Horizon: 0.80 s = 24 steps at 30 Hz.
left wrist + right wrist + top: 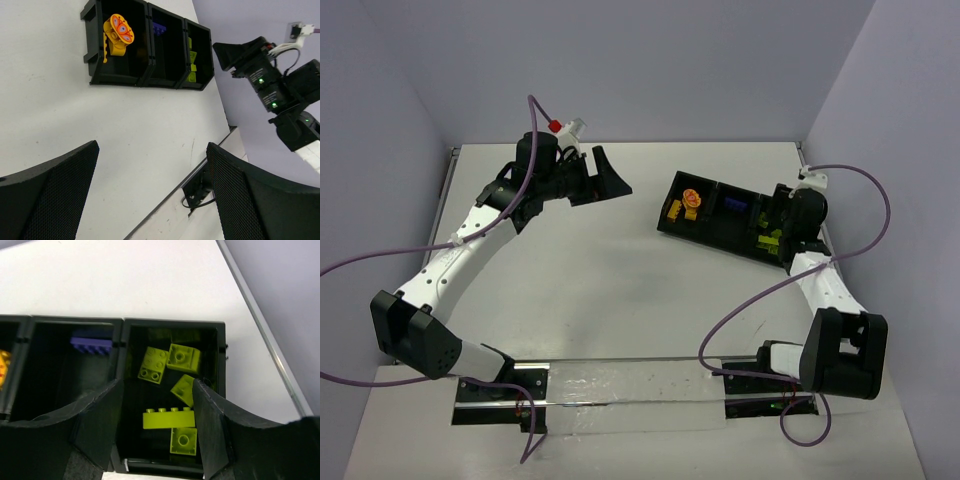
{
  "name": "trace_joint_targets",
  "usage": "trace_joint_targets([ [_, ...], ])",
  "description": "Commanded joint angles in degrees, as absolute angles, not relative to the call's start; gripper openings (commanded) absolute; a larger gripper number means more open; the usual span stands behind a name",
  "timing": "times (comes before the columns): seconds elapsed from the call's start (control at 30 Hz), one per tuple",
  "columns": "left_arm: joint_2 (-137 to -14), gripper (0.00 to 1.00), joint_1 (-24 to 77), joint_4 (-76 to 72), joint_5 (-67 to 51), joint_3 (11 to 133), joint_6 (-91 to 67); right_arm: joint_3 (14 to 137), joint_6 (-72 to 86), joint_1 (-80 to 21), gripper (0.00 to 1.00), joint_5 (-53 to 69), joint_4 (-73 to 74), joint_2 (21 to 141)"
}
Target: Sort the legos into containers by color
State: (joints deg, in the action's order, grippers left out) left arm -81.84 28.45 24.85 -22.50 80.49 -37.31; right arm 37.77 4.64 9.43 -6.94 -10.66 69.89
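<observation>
The right gripper (157,395) hangs directly over the tray's (170,322) green end compartment (135,405), jaws parted, gripping nothing; a long green brick (168,418) lies crosswise below them, so it likely lifts straight up. The left gripper (152,150), open and empty, is well apart

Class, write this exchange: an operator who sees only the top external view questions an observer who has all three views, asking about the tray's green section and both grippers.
Operator: The right gripper covers one end section of the tray. What is inside?
Observer: Five lime green legos, one of them a long brick.
Operator: Is it gripping any?
Observer: No. Its jaws stand apart and the legos lie loose in the section.
Operator: And the left gripper?
Observer: Wide open, holding nothing.
</observation>
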Motion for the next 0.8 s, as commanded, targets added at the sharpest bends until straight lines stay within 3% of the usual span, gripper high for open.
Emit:
trace_joint_targets([
  [0.0,-80.33,0.95,28.39,25.77,-20.01,82.36,-36.11,44.83,4.94,9.75,0.65,-4.03,-6.72,67.48],
  [0.23,-79.47,0.95,28.21,27.34,-16.98,83.39,-34.75,55.04,16.46,8.53,0.71,-6.67,10.03,64.4],
  [0.3,-79.54,0.95,28.21,27.9,-16.51,83.82,-34.26,57.23,21.5,8.6,0.81,-7.53,14.61,62.13],
  [0.43,-79.21,0.95,28.16,28.76,-16.42,84.39,-33.96,62.02,21.48,7.44,0.88,-9.9,22.38,62.26],
  [0.53,-78.57,0.95,28.21,27.67,-17.74,83.7,-34.64,64.37,22.44,6.18,0.9,-19.99,27.11,62.93],
  [0.77,-79.25,0.95,28.21,27.88,-19.28,84.86,-34.23,63.3,22.72,5.96,0.9,-21.08,26.95,63.28],
])
